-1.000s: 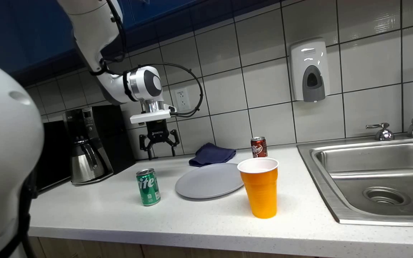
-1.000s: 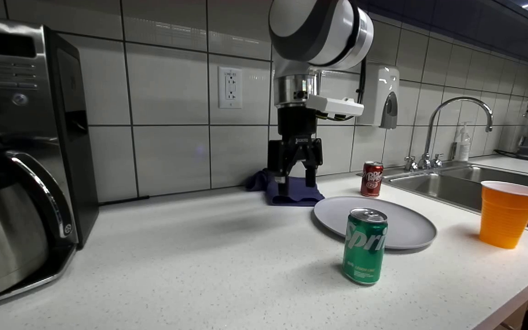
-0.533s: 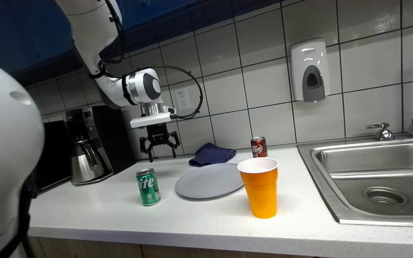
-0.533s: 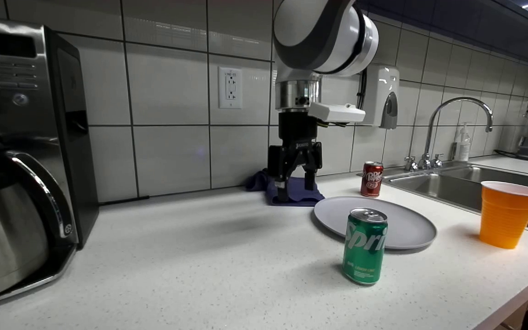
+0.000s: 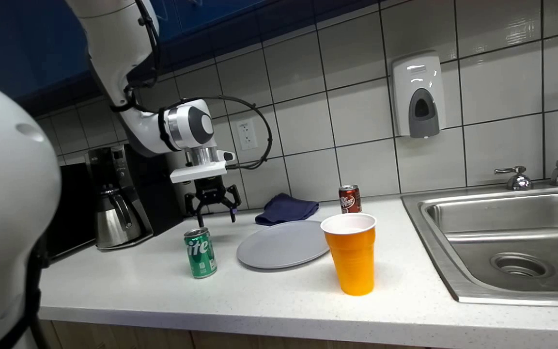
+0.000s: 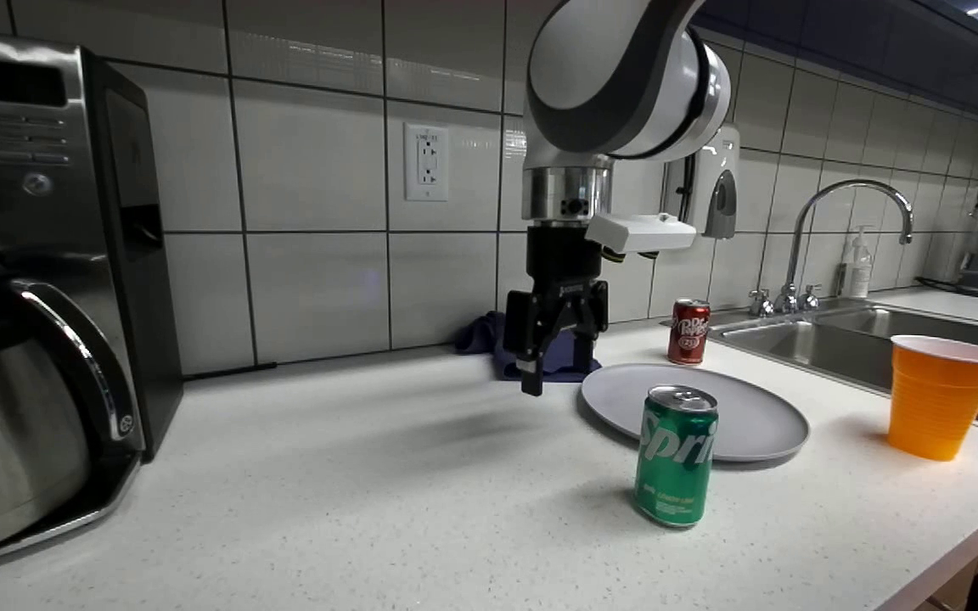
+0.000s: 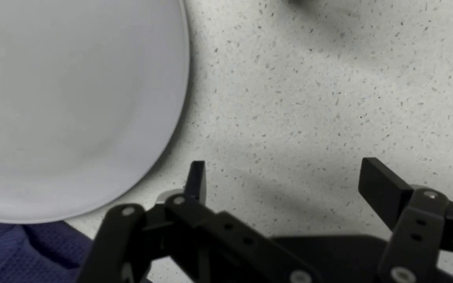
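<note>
One round gray plate [image 7: 73, 102] is lying flat, its matte surface smooth and its thin rim turning slightly up. One green can [image 6: 676, 475] is standing upright, showing a silver top and part of the word Sprite in pale letters. One dark blue cloth [image 7: 14, 251] is lying rumpled, its weave looking dimpled up close.

The black claw [image 6: 558, 376] is hanging above the speckled white counter [image 7: 289, 98], pointing down, with its two fingers [image 7: 383, 192] standing widely spread; counter is showing through the gap between them. In the wrist view, the plate is curving just left of the claw, and the cloth is lying lower left, running up to the plate's rim. In both exterior views, the green can is standing lower than the claw, nearer the camera and apart from the fingers. Past the plate from the claw, an orange cup [image 5: 354, 261] with a white inside and a red Dr Pepper can [image 6: 688, 333] are standing upright. On the claw's other side, away from the plate, a black and silver coffee maker [image 6: 73, 238] is standing.
</note>
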Robot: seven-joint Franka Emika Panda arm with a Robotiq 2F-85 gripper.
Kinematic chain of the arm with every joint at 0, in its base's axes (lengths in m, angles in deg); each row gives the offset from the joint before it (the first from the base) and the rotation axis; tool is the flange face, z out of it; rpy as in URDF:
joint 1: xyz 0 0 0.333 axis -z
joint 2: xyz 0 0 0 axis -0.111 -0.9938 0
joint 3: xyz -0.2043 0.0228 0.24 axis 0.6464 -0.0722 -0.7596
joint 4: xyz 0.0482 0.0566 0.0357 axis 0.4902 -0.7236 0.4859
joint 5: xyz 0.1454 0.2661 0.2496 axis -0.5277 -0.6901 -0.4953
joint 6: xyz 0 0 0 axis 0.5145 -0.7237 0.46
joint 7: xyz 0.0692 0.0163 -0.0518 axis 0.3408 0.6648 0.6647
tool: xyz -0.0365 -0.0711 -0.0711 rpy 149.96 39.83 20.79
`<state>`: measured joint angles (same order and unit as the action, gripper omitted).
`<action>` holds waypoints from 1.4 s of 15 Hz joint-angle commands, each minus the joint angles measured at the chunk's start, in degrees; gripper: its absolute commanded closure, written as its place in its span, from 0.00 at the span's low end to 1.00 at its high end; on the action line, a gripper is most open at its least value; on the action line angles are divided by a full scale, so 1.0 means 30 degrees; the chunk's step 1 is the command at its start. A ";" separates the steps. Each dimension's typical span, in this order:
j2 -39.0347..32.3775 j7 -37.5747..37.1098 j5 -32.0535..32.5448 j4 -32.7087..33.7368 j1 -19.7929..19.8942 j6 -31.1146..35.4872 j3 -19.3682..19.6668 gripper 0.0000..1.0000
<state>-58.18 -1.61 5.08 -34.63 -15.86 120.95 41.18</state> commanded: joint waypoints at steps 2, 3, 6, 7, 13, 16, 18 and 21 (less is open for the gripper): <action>0.1838 -0.1047 0.0311 -0.2165 -0.0167 0.0910 -0.0105 0.00; 0.2047 -0.1167 0.0339 -0.2450 -0.0200 0.1018 -0.0115 0.00; 0.2737 -0.1347 0.0225 -0.3387 -0.0187 0.1267 -0.0194 0.00; 0.2943 -0.1382 0.0165 -0.3712 -0.0139 0.1356 -0.0202 0.00; 0.4057 -0.1627 0.0056 -0.5293 -0.0091 0.1747 -0.0259 0.00; 0.4658 -0.1655 -0.0077 -0.6053 -0.0098 0.1940 -0.0322 0.00; 0.4979 -0.1667 -0.0097 -0.6451 -0.0125 0.1966 -0.0374 0.00; 0.5526 -0.1662 -0.0257 -0.7124 -0.0153 0.2164 -0.0485 0.00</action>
<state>-45.39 -5.06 4.96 -52.37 -16.29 126.17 40.53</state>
